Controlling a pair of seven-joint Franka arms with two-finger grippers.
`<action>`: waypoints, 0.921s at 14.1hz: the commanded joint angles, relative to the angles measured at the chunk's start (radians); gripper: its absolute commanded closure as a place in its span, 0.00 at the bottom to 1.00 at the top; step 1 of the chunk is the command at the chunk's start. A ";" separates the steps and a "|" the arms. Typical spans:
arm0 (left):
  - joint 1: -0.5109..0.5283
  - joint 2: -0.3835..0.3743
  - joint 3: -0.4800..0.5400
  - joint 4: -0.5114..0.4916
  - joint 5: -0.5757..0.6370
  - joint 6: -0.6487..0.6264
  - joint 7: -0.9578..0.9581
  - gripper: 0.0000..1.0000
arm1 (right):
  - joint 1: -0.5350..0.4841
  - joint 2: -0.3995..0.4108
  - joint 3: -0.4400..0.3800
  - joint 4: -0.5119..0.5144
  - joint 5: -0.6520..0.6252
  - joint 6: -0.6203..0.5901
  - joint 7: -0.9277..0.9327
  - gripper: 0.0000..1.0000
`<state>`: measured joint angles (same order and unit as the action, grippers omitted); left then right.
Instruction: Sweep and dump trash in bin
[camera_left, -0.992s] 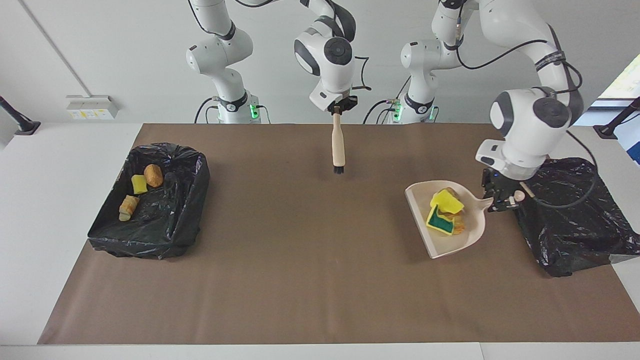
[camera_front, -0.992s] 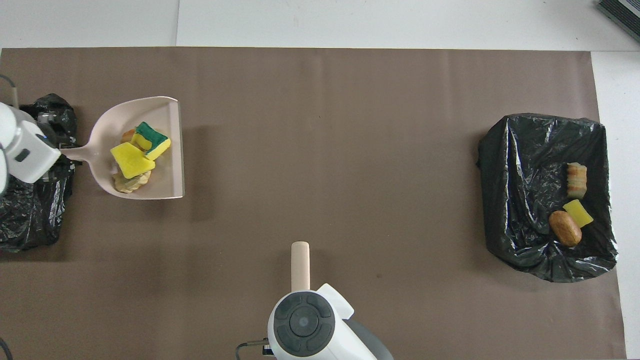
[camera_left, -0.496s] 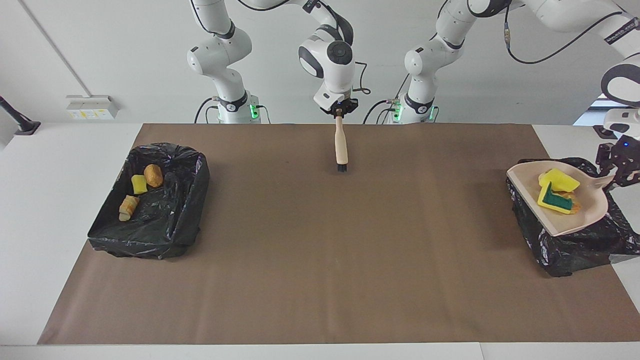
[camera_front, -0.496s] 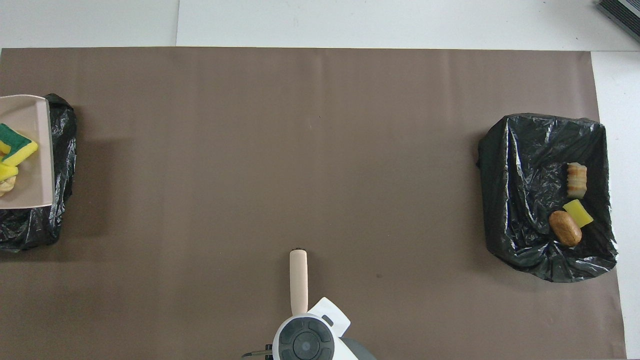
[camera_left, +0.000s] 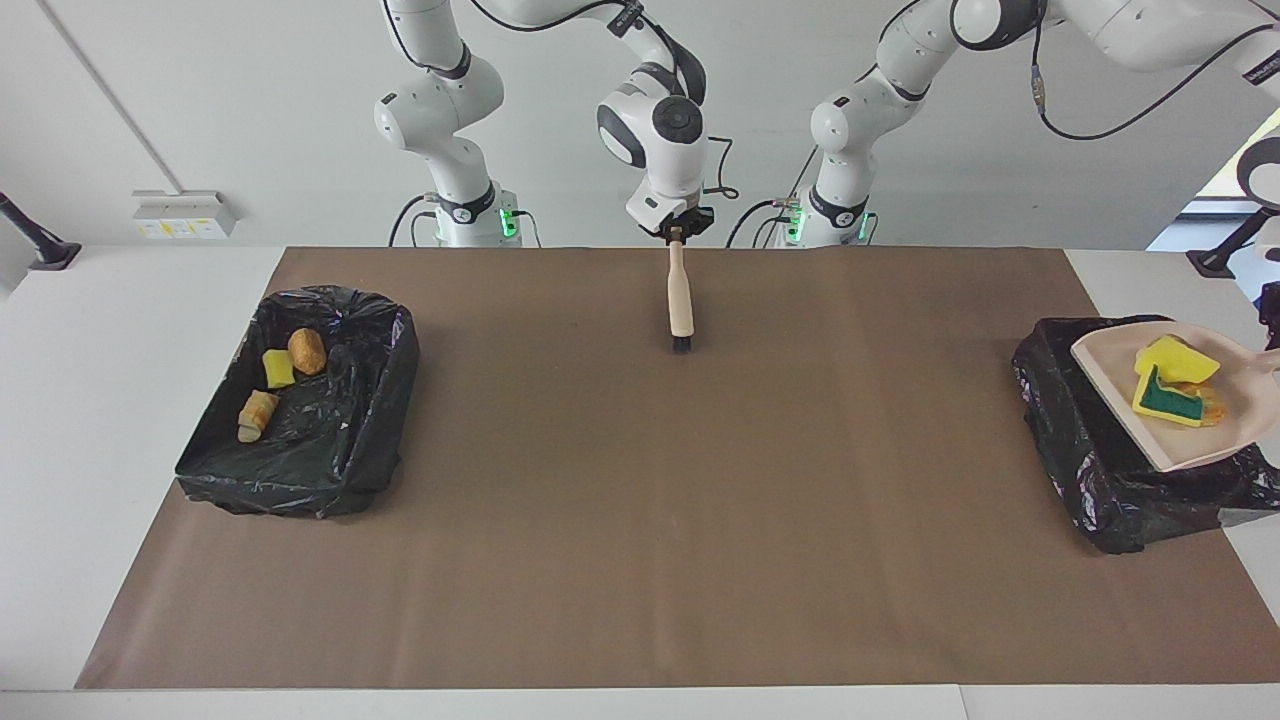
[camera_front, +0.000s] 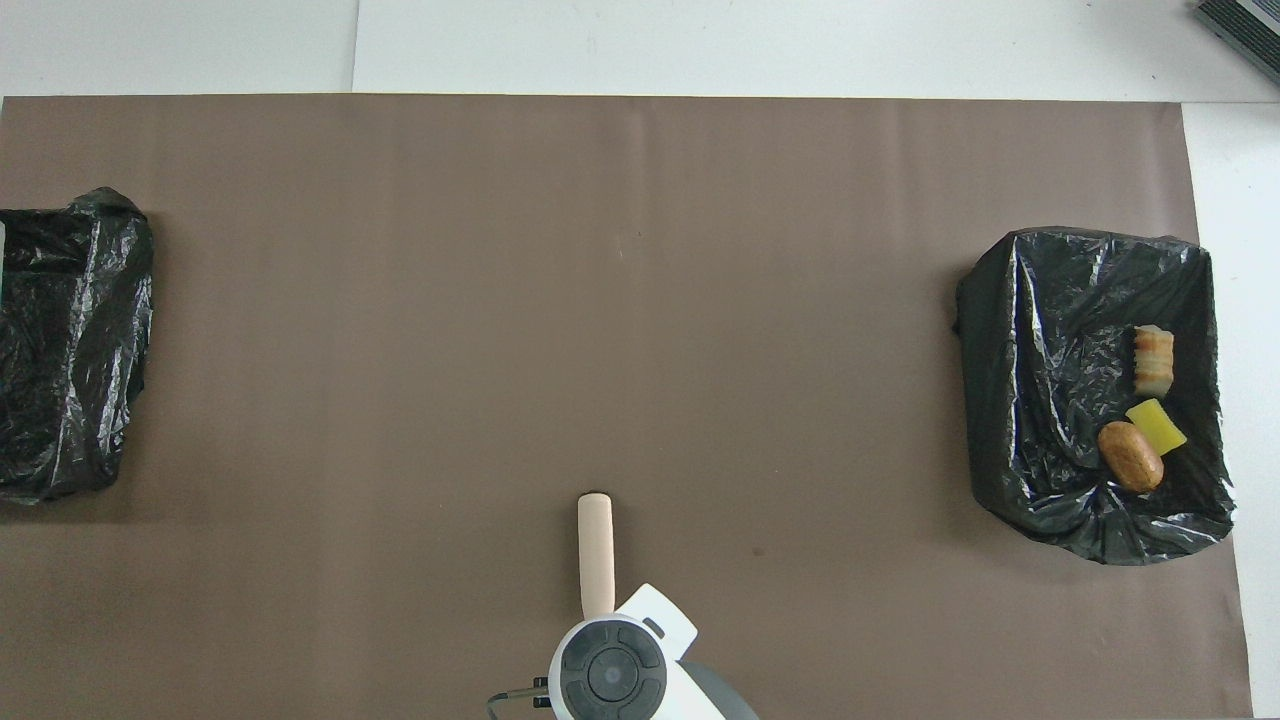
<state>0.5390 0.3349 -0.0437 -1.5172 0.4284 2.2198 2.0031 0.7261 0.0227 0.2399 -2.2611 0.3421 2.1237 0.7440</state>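
The beige plastic dustpan of sponge scraps is held over the black-lined bin for dumping, its holding gripper unseen, while the wooden brush is kept clenched clear by the right gripper.

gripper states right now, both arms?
Left gripper: out of frame, shut; the dustpan hangs over the bin.
Right gripper: shut on the brush.

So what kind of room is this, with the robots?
Probably a robot test lab, not a home: two white robot arms bolted by a table under brown paper, black bag-lined bins and bare white walls.
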 joint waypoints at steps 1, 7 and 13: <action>-0.022 -0.026 -0.001 -0.058 0.159 0.018 -0.032 1.00 | -0.011 0.005 -0.001 -0.009 -0.011 0.022 -0.032 1.00; -0.057 -0.048 -0.001 -0.089 0.378 0.018 -0.217 1.00 | -0.031 0.019 -0.002 -0.006 -0.017 0.044 -0.035 1.00; -0.068 -0.047 -0.002 -0.049 0.555 0.021 -0.377 1.00 | -0.072 0.060 -0.005 0.057 -0.061 0.025 -0.092 0.00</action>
<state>0.4805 0.3146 -0.0563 -1.5620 0.9327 2.2249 1.6652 0.6817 0.0496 0.2328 -2.2435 0.3167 2.1458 0.6797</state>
